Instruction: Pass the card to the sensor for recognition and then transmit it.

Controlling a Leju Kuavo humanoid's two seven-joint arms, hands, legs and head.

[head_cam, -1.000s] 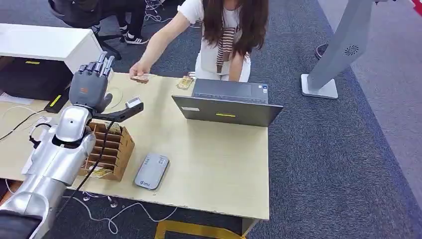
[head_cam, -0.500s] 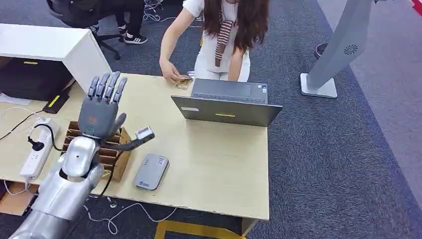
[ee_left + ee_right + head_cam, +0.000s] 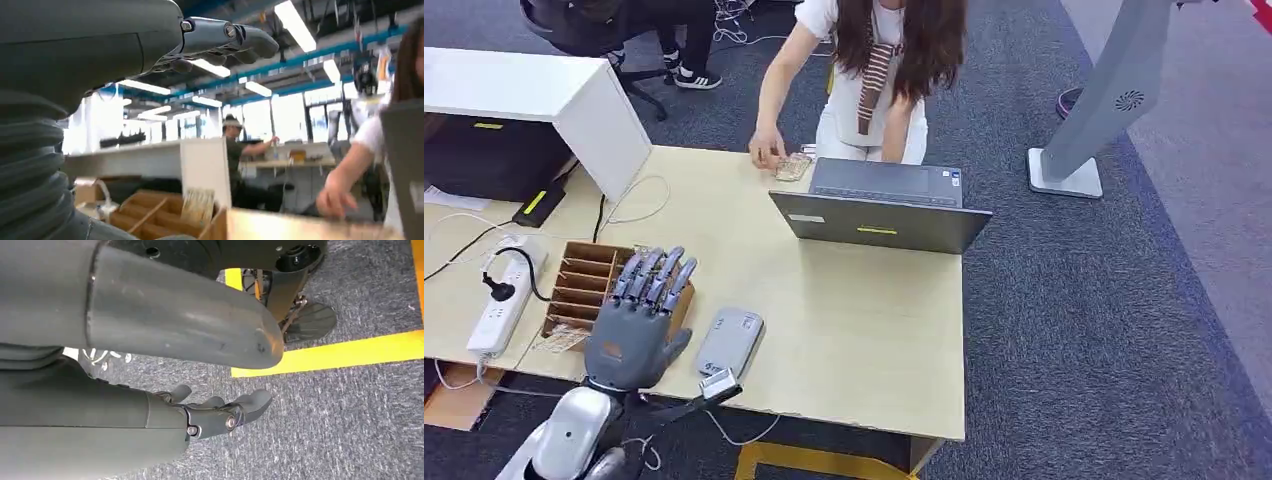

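Fingers of the left hand are stretched out straight, close side by side, thumb off to one side, holding nothing. That hand hovers at the near edge of the desk, back of the hand facing up, fingertips over the far-right corner of the wooden divider box. In the left wrist view the same fingers reach out flat with nothing under them.

Sensor, a grey flat reader w/ rounded corners, lies on the desk just beside the hand, at approx 3 o'clock from it. A small white-tipped black part sticks out from the wrist area at 5 o'clock of the hand, right at the desk edge; can't tell what it is.

Cards sit in a small pile at the far edge of the desk, at 12 o'clock from the sensor, well apart from the robot hand. A person leans in from the far side, w/ a hand touching or just beside that pile. Laptop stands open between the pile and the near half of the desk, screen back towards the robot.

White power strip lies at 9 o'clock of the divider box, w/ a black plug in it.

Right hand hangs over grey carpet next to a yellow floor stripe, fingers loosely extended, thumb apart, nothing held.
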